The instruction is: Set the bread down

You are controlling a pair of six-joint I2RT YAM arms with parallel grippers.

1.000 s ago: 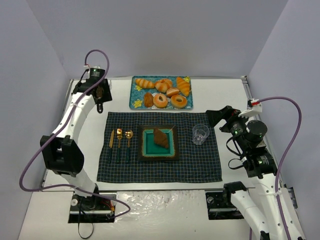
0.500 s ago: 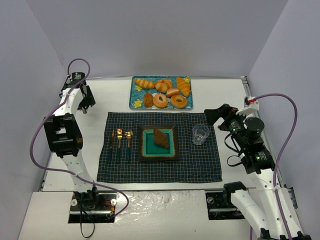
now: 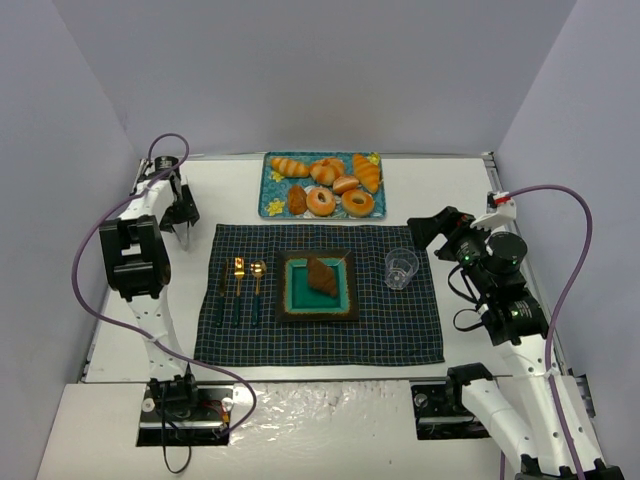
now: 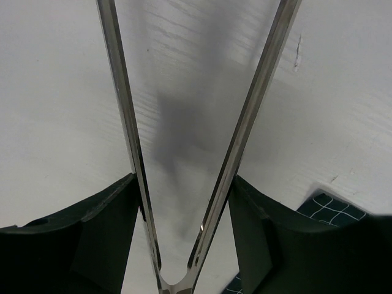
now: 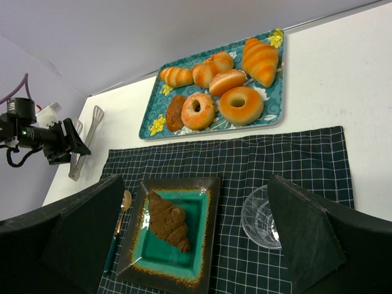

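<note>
Since dark chocolate-brown wedge-shaped pastry (image 3: 321, 276) looks light, flaky, pinch middle gently; left jaws clasp steel tongs (image 4: 245, 125), right jaws gape empty.

The polished steel tongs (image 4: 127, 122) shone mirror-smooth over the matt white tabletop (image 4: 55, 92). The navy checked placemat (image 3: 400, 330) looked woven cloth; the square teal plate (image 3: 297, 292) was glossily glazed.

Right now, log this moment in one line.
bread: on teal plate | left pincer: shut on tongs | right pincer: open, empty
</note>
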